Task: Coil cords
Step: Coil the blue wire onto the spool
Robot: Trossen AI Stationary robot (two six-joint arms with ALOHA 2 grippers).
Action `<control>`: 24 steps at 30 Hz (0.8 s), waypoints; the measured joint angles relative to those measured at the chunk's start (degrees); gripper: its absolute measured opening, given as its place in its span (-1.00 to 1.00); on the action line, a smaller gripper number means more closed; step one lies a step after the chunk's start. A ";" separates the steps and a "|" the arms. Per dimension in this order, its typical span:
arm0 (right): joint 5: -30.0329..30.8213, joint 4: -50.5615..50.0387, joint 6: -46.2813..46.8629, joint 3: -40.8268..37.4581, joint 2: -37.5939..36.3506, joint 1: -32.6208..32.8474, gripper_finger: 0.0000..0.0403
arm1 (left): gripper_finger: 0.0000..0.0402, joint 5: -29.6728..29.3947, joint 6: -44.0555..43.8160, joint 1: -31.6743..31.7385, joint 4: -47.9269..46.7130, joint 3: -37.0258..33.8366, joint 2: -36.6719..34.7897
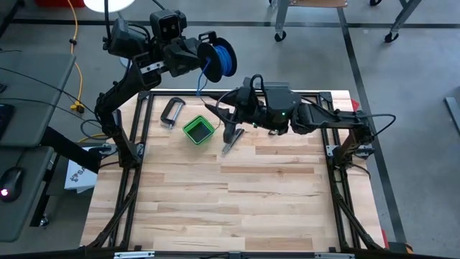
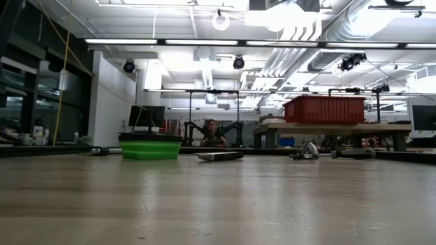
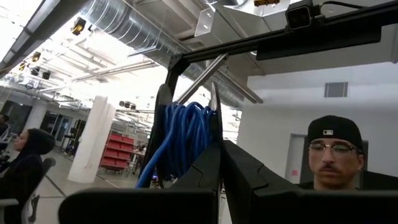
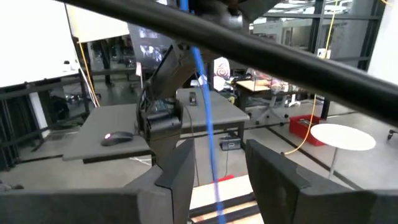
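While the left hand (image 1: pixel 203 59) is clamped shut on the small round dark spool (image 1: pixel 218 57), it holds that spool in the air beyond the far edge of the pale wooden tabletop (image 1: pixel 237 194), above and behind the square green plastic box (image 1: pixel 198 130). Most of the thin blue wire (image 1: pixel 226 57) is already wound on the spool in a fat bundle; a single strand drops from it toward the tabletop just behind the green box.

The right hand (image 1: pixel 231 108) sits just to the right of the green box, pointed roughly level at the strand hanging below the spool. In its wrist view the blue strand runs between its two dark fingers (image 4: pixel 180 177), which stand partly apart — the wire passes through the gap as through a guide, and I cannot tell whether it is pinched.

The step in hand looks like winding, well along. A judgement only: the next move calls for turning the spool or walking the strand around it while the right hand keeps light tension — too loose and the turns will slip off the rim.
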 joint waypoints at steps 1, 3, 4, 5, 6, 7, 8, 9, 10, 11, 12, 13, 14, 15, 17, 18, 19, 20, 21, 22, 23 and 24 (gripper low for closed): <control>-0.02 -0.26 -0.03 0.00 0.14 -0.16 -0.32 | -0.99 0.00 0.00 0.00 -0.02 0.00 0.00; -0.26 -0.59 -0.01 0.00 0.48 -0.48 -0.31 | -0.99 0.00 0.00 0.00 -0.02 0.00 0.00; -0.26 -0.87 -0.01 0.00 0.54 -0.74 -0.31 | -0.99 -0.02 0.00 0.00 -0.03 0.00 0.00; -0.26 -0.94 -0.04 0.00 0.63 -0.98 -0.31 | -0.99 -0.04 -0.02 0.00 -0.04 0.00 0.00; -0.24 -0.79 -0.04 0.00 0.82 -1.28 -0.31 | -0.99 -0.04 -0.02 0.00 -0.03 0.00 0.00; -0.22 -0.68 -0.01 0.00 0.87 -1.59 -0.31 | -0.99 -0.07 -0.02 0.00 -0.04 0.00 0.00; -0.04 -0.70 -0.03 0.00 0.91 -1.78 -0.31 | -0.99 -0.07 -0.02 0.00 -0.07 -0.01 0.00; 0.13 -0.71 -0.03 0.00 0.98 -1.98 -0.31 | -0.99 -0.07 -0.02 0.00 -0.08 0.00 0.00; 0.16 -0.69 -0.04 0.00 1.17 -2.18 -0.31 | -0.99 -0.07 -0.03 0.00 -0.08 0.00 0.00; 0.14 -0.64 -0.03 0.00 1.27 -2.35 -0.31 | -0.99 -0.07 -0.03 0.00 -0.06 0.00 0.00; 0.13 -0.68 -0.04 0.00 1.31 -2.43 -0.31 | -0.99 -0.07 -0.04 0.00 -0.06 0.00 0.00; -0.05 -0.70 -0.04 0.00 1.33 -2.43 -0.32 | -0.99 -0.07 -0.04 0.00 -0.06 0.00 0.00; -0.30 -0.70 -0.04 0.00 1.33 -2.43 -0.33 | -0.99 -0.07 -0.04 0.00 -0.06 0.00 0.00; -0.49 -0.67 -0.04 0.00 1.33 -2.39 -0.36 | -0.99 -0.07 -0.03 0.00 -0.06 0.00 0.00; -0.48 -0.60 -0.04 0.00 1.33 -1.99 -0.47 | -0.99 -0.07 -0.04 0.00 -0.06 0.00 0.00; -0.22 -0.62 -0.08 0.00 1.33 -1.74 -0.56 | -0.99 -0.07 -0.04 0.00 -0.06 0.00 0.00; 0.31 -0.66 -0.40 0.00 1.33 -1.40 -0.67 | -0.99 -0.05 -0.04 0.00 -0.06 0.00 0.00; 0.80 -0.68 -0.99 0.00 1.33 -1.04 -0.80 | -0.99 -0.04 -0.02 0.00 -0.06 0.00 0.00; 1.12 -0.66 -1.67 0.00 1.33 -0.68 -0.90 | -0.99 -0.04 -0.04 0.00 -0.06 0.00 0.00; 1.18 -0.64 -2.42 0.00 1.33 -0.38 -0.94 | -0.99 -0.04 -0.04 0.02 -0.06 0.00 0.00; 1.57 -0.66 -2.29 0.00 1.33 -0.13 -0.95 | -0.99 -0.04 -0.04 0.02 -0.06 0.00 0.00; 2.13 -0.75 -1.36 0.00 1.33 0.12 -0.96 | -0.99 -0.04 -0.04 0.02 -0.06 0.00 0.00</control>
